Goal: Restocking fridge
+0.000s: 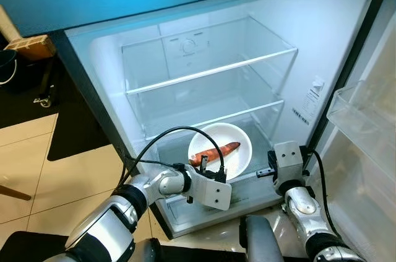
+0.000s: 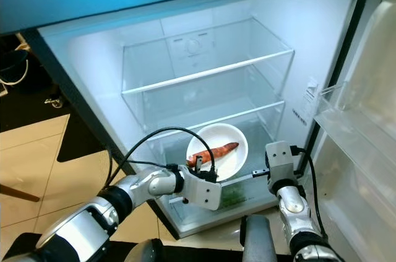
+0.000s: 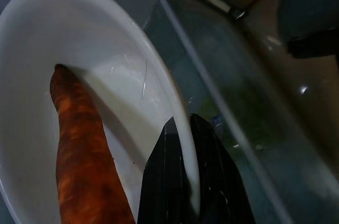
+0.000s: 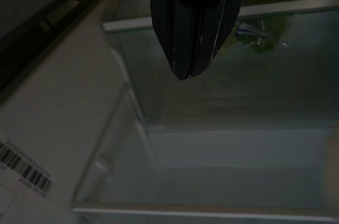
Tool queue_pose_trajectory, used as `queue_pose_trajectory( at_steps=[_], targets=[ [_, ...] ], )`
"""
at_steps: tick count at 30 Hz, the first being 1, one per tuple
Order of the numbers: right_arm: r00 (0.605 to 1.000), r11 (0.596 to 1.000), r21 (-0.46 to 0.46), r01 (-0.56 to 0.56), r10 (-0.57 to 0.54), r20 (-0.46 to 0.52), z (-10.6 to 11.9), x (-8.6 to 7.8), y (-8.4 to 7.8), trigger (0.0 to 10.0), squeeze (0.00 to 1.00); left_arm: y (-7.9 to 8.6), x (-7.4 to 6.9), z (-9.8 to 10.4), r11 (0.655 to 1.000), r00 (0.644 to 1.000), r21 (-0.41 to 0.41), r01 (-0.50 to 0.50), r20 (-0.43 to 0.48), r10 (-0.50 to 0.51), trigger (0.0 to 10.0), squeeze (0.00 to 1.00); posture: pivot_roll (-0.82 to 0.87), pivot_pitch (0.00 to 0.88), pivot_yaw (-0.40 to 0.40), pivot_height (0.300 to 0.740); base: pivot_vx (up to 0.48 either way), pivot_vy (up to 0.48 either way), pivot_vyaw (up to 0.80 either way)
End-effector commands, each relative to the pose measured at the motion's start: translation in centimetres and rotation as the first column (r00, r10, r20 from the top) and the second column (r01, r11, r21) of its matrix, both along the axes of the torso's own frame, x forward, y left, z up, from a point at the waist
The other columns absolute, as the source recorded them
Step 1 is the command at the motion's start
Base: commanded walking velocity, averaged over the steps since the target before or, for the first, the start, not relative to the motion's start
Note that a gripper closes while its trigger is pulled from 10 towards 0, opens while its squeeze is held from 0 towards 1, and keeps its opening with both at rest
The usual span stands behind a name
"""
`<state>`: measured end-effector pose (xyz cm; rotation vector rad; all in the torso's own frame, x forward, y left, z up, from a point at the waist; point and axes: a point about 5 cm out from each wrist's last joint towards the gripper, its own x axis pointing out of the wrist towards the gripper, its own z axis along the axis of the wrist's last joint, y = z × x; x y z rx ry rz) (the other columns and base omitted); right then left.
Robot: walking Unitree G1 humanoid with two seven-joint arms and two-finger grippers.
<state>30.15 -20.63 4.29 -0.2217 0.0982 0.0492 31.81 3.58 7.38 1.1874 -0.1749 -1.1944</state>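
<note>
The left gripper [image 3: 183, 181] pinched the near rim of the white bowl [image 1: 238, 135], one finger inside and one outside. The bowl, holding a carrot [image 1: 215, 152], sat over the fridge's lowest glass shelf [image 1: 260, 178]. Ceramic is rigid, smooth and breakable; the carrot could roll. The right gripper [image 4: 186, 73], fingers together, held nothing near the crisper drawer [image 2: 235, 197]. The upper shelves [image 1: 204, 73] were bare.

Head views sharp, fridge interior [image 1: 210, 76] brightly lit from inside, cyan glare patch on top edge; floor [image 1: 37, 163] at left dimmer. Left wrist view dim, close bowl rim [image 3: 159, 75] soft, background blurred. Right wrist view very dark, grainy, low contrast
</note>
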Motion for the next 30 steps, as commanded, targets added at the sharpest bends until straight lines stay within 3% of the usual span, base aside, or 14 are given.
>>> queue_pose_trajectory(
  at_steps=[1, 5, 6, 12, 21, 26, 30],
  targets=[
    [0.999, 1.000, 0.004, -0.030, 0.030, 0.017, 0.0, -0.1, 0.7, 10.0, 0.00, 0.4, 0.5, 0.3, 1.000, 0.999, 0.000, -0.031, 0.019, 0.031, 10.0, 0.00, -0.17, 0.103, 0.155, 0.526, 0.000, 0.000, 0.00],
    [0.999, 0.999, 0.005, -0.034, 0.034, 0.024, 0.1, -0.2, 0.9, 10.0, 0.00, 0.5, 0.8, 0.6, 0.999, 0.999, -0.004, -0.042, 0.027, 0.042, 10.0, 0.00, -0.17, 0.115, 0.159, 0.526, 0.000, 0.000, 0.00],
    [0.998, 0.999, 0.006, -0.047, 0.047, 0.044, 0.3, -0.4, 1.1, 10.0, 0.00, 0.8, 1.8, 1.6, 0.996, 0.995, -0.010, -0.086, 0.059, 0.086, 10.0, 0.00, -0.17, 0.136, 0.166, 0.526, 0.000, 0.000, 0.00],
    [0.995, 0.998, 0.004, -0.060, 0.060, 0.081, 0.9, -0.6, 1.2, 10.0, 0.00, 1.0, 2.8, 2.7, 0.991, 0.987, -0.018, -0.133, 0.083, 0.134, 10.0, 0.00, -0.18, 0.156, 0.170, 0.526, 0.000, 0.000, 0.00],
    [0.983, 0.998, 0.001, -0.055, 0.054, 0.174, 2.4, -1.0, 0.7, 10.0, 0.00, 1.4, 3.6, 3.4, 0.979, 0.977, -0.049, -0.198, 0.076, 0.201, 10.0, 0.00, -0.18, 0.165, 0.172, 0.526, 0.000, 0.000, 0.00],
    [0.959, 0.999, -0.008, -0.053, 0.053, 0.277, 4.3, -1.6, -0.3, 10.0, 0.00, 2.5, 4.3, 3.6, 0.953, 0.954, -0.076, -0.292, 0.048, 0.296, 10.0, 0.00, -0.18, 0.165, 0.174, 0.526, 0.000, 0.000, 0.00],
    [0.955, 0.998, -0.016, -0.064, 0.066, 0.289, 4.7, -1.9, -0.4, 10.0, 0.00, 2.9, 4.4, 3.5, 0.943, 0.944, -0.077, -0.324, 0.038, 0.327, 10.0, 0.00, -0.19, 0.166, 0.173, 0.526, 0.000, 0.000, 0.00]
  ],
)
